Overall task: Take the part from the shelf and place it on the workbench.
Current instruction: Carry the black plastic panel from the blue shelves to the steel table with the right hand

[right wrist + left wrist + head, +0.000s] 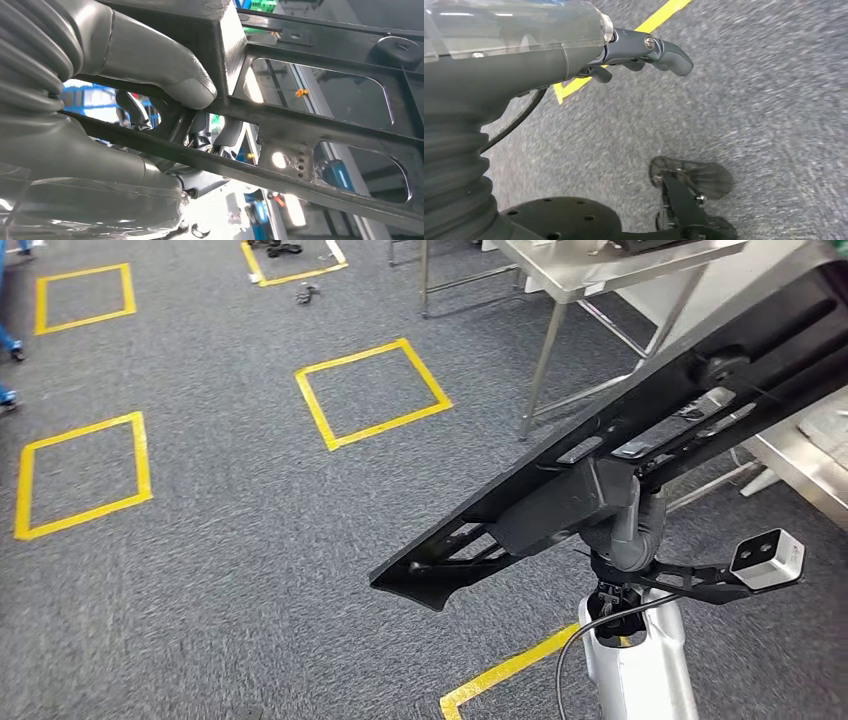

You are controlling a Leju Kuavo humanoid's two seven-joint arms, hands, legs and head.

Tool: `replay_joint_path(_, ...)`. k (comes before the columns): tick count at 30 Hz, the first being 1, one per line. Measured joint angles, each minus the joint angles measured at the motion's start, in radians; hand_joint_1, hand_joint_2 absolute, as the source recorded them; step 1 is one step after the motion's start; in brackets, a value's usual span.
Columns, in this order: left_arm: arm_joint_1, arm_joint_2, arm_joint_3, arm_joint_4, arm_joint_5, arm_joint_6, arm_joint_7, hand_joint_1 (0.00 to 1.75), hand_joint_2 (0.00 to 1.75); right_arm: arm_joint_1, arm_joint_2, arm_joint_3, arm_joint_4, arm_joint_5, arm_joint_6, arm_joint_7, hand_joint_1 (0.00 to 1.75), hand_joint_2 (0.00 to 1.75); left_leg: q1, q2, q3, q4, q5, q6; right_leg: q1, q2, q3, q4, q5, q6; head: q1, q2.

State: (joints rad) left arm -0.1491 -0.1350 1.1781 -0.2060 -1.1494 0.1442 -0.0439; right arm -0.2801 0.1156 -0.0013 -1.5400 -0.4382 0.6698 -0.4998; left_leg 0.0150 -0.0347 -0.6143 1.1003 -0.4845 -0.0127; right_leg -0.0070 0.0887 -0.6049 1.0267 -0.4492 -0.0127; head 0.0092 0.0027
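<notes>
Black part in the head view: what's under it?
Under the black part: the right hand holding it, grey carpet, yellow floor tape. The part covers the fingers and the floor behind it.

right hand (625,525) grips black part (640,430) | part tilted over grey carpet (230,540)

The floor (230,540) is grey carpet. Yellow tape squares (372,392) are stuck on it, well apart from each other. Metal tables (600,270) stand on the carpet at the far side. Small dark things (307,292) lie near one far square.
</notes>
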Motion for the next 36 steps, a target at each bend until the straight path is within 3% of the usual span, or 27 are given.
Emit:
replay_joint_path(2,0.000,0.001,0.000,0.000,0.000,0.000,0.000,0.00,1.75,0.001,0.000,-0.001,0.000,-0.002,0.002,-0.002,1.75,1.75,0.002,-0.033,0.024,-0.059,0.014,0.003,-0.002,0.021,-0.010,0.008,-0.002,0.012,0.000,0.000)
replay_joint_path(4,-0.001,0.000,0.000,0.000,0.000,0.001,0.000,0.00,1.75,0.005,0.000,-0.003,-0.002,-0.002,0.004,-0.003,1.75,1.75,0.000,-0.024,0.026,-0.063,0.014,0.013,-0.005,0.039,-0.017,0.007,0.002,0.025,0.000,0.000)
replay_joint_path(5,-0.002,0.000,0.000,0.000,0.001,0.001,0.000,0.00,1.75,0.006,-0.001,-0.004,-0.002,-0.002,0.004,-0.004,1.75,1.75,0.000,-0.014,0.027,-0.067,0.017,0.019,-0.005,0.032,-0.020,0.010,-0.001,0.030,0.000,0.000)
replay_joint_path(7,-0.003,0.000,0.000,0.000,0.001,0.001,0.000,0.00,1.75,0.006,-0.002,-0.006,-0.004,-0.004,0.006,-0.005,1.75,1.75,0.003,0.008,0.028,-0.075,0.022,0.031,-0.002,-0.017,-0.045,0.061,-0.034,0.038,0.005,0.000)
replay_joint_path(9,0.000,0.001,0.000,0.000,0.002,0.000,0.000,0.00,1.75,0.009,-0.001,-0.006,-0.006,-0.009,0.008,-0.006,1.75,1.75,-0.001,0.032,0.029,-0.077,0.022,0.038,-0.001,-0.069,-0.103,0.183,-0.096,0.045,0.010,0.000)
replay_joint_path(11,0.005,0.001,0.000,0.000,0.006,0.002,-0.002,0.00,1.75,0.019,-0.001,-0.007,-0.006,-0.015,0.010,-0.006,1.75,1.75,-0.004,0.056,0.029,-0.077,0.019,0.040,-0.004,-0.082,-0.149,0.279,-0.127,0.048,0.010,0.000)
replay_joint_path(12,0.006,0.001,0.000,0.000,0.008,0.002,-0.004,0.00,1.75,0.025,-0.001,-0.008,-0.006,-0.018,0.011,-0.006,1.75,1.75,-0.005,0.067,0.029,-0.077,0.018,0.040,-0.004,-0.084,-0.148,0.277,-0.116,0.048,0.010,0.000)
replay_joint_path(13,0.006,0.001,0.000,0.000,0.009,0.003,-0.006,0.00,1.75,0.031,-0.001,-0.009,-0.006,-0.019,0.012,-0.006,1.75,1.75,-0.006,0.077,0.031,-0.077,0.017,0.040,-0.004,-0.088,-0.125,0.235,-0.089,0.045,0.010,0.000)
replay_joint_path(14,0.006,0.001,0.000,0.000,0.010,0.003,-0.008,0.00,1.75,0.035,-0.001,-0.009,-0.007,-0.019,0.013,-0.006,1.75,1.75,-0.007,0.087,0.034,-0.077,0.014,0.039,-0.001,-0.100,-0.087,0.166,-0.054,0.039,0.010,0.000)
replay_joint_path(16,0.007,-0.001,0.000,0.000,0.010,0.003,-0.010,0.00,1.75,0.037,0.000,-0.009,-0.013,-0.017,0.016,-0.006,1.75,1.75,-0.011,0.104,0.040,-0.077,0.010,0.033,0.011,-0.136,-0.019,0.038,-0.012,0.024,0.010,0.000)
replay_joint_path(18,0.007,-0.002,0.000,0.000,0.010,0.003,-0.011,0.00,1.75,0.040,0.003,-0.009,-0.020,-0.010,0.022,-0.006,1.75,1.75,-0.014,0.122,0.044,-0.078,0.005,0.025,0.022,-0.148,-0.001,-0.003,-0.008,0.015,0.009,0.000)
replay_joint_path(20,0.007,-0.002,0.000,0.000,0.010,0.003,-0.011,0.00,1.75,0.047,0.005,-0.009,-0.029,0.000,0.028,-0.006,1.75,1.75,-0.014,0.135,0.050,-0.079,0.000,0.015,0.018,-0.127,0.002,-0.012,-0.003,0.008,0.009,0.000)
replay_joint_path(22,0.008,-0.001,0.000,0.000,0.009,0.003,-0.011,0.00,1.75,0.050,0.010,-0.005,-0.040,0.010,0.032,-0.006,1.75,1.75,-0.013,0.106,0.041,-0.039,-0.029,0.006,0.009,-0.107,0.014,-0.027,0.004,-0.002,0.007,0.000)
replay_joint_path(24,0.012,0.000,0.000,0.000,0.009,0.003,-0.010,0.00,1.75,0.048,0.018,0.005,-0.048,0.019,0.035,-0.004,1.75,1.75,-0.011,0.060,-0.011,0.077,-0.088,-0.001,0.004,-0.087,0.021,-0.032,0.005,-0.009,0.004,0.000)
replay_joint_path(25,0.015,0.000,0.000,0.000,0.008,0.003,-0.009,0.00,1.75,0.047,0.022,0.014,-0.051,0.026,0.037,-0.002,1.75,1.75,-0.010,0.049,-0.043,0.142,-0.114,-0.004,0.004,-0.076,0.020,-0.031,0.005,-0.011,0.002,0.000)
replay_joint_path(26,0.018,0.000,0.000,0.000,0.008,0.003,-0.009,0.00,1.75,0.047,0.025,0.025,-0.055,0.033,0.039,0.002,1.75,1.75,-0.008,0.045,-0.068,0.187,-0.125,-0.006,0.004,-0.063,0.020,-0.029,0.004,-0.011,0.002,0.000)
replay_joint_path(27,0.020,0.001,0.000,0.000,0.007,0.003,-0.009,0.00,1.75,0.047,0.028,0.037,-0.059,0.041,0.042,0.004,1.75,1.75,-0.007,0.044,-0.077,0.197,-0.116,-0.008,0.003,-0.049,0.020,-0.027,0.003,-0.011,0.002,0.000)
replay_joint_path(29,0.020,0.002,0.000,0.000,0.006,0.002,-0.009,0.00,1.75,0.042,0.034,0.064,-0.072,0.058,0.044,0.007,1.75,1.75,0.000,0.034,-0.040,0.105,-0.048,-0.012,0.000,-0.023,0.020,-0.017,-0.002,-0.005,0.002,0.000)
replay_joint_path(31,0.019,0.004,0.000,0.000,0.004,0.000,-0.009,0.00,1.75,0.031,0.039,0.094,-0.085,0.080,0.039,0.004,1.75,1.75,0.007,-0.007,0.011,-0.015,0.002,-0.014,-0.001,0.000,0.013,0.001,-0.011,0.006,0.002,0.000)
replay_joint_path(33,0.019,0.004,0.000,0.000,0.002,-0.001,-0.008,0.00,1.75,0.021,0.044,0.128,-0.098,0.107,0.032,-0.006,1.75,1.75,0.007,-0.031,0.027,-0.054,0.005,-0.007,-0.003,0.017,0.001,0.011,-0.014,0.017,0.002,0.000)
replay_joint_path(35,0.019,0.004,0.000,0.000,0.003,-0.001,-0.006,0.00,1.75,0.016,0.046,0.161,-0.113,0.134,0.027,-0.021,1.75,1.75,0.005,-0.014,0.028,-0.059,0.009,0.007,-0.006,0.027,-0.005,0.010,-0.012,0.028,0.001,0.000)
replay_joint_path(36,0.019,0.004,0.000,0.000,0.005,-0.001,-0.005,0.00,1.75,0.012,0.046,0.176,-0.121,0.146,0.027,-0.027,1.75,1.75,0.005,-0.005,0.029,-0.063,0.012,0.014,-0.006,0.015,-0.008,0.016,-0.017,0.032,0.003,0.000)
